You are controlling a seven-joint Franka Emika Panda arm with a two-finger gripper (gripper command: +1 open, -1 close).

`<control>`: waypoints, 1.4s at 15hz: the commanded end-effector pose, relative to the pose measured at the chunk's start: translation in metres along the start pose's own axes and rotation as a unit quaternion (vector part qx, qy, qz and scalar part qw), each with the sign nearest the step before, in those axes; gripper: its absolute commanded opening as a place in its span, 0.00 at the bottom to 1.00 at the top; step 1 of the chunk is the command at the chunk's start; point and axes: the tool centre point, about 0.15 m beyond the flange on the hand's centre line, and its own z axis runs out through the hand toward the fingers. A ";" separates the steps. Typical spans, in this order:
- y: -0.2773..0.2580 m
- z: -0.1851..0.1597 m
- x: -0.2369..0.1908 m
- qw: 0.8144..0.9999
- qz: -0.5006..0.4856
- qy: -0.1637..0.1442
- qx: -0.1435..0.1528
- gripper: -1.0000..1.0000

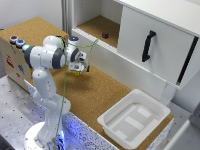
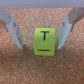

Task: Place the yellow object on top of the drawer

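The yellow object point(image 2: 44, 42) is a small yellow cube marked with a black T, sitting on the cork surface between my fingers. My gripper point(image 2: 40, 36) straddles it and is open: one finger point(image 2: 65, 31) is almost against the cube, and the other finger point(image 2: 15, 31) stands a little off it. In the exterior view my gripper point(image 1: 80, 69) points down over the cork board, with a speck of the yellow object point(image 1: 77, 73) under it. A white cabinet with a black bar handle stands at the back towards the exterior view's right.
A small dark purple object point(image 1: 105, 35) lies in an open cork-floored compartment beside the cabinet's sliding door. A shallow white tray point(image 1: 132, 120) sits at the front towards the exterior view's right. The drawer, a wooden box with coloured buttons point(image 1: 15, 42), stands at the exterior view's left.
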 end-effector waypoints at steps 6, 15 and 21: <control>0.010 -0.046 0.002 0.998 0.023 -0.008 -0.050 0.00; -0.061 -0.175 0.034 0.990 -0.129 0.047 -0.019 0.00; -0.137 -0.270 0.031 0.958 -0.271 0.093 0.023 0.00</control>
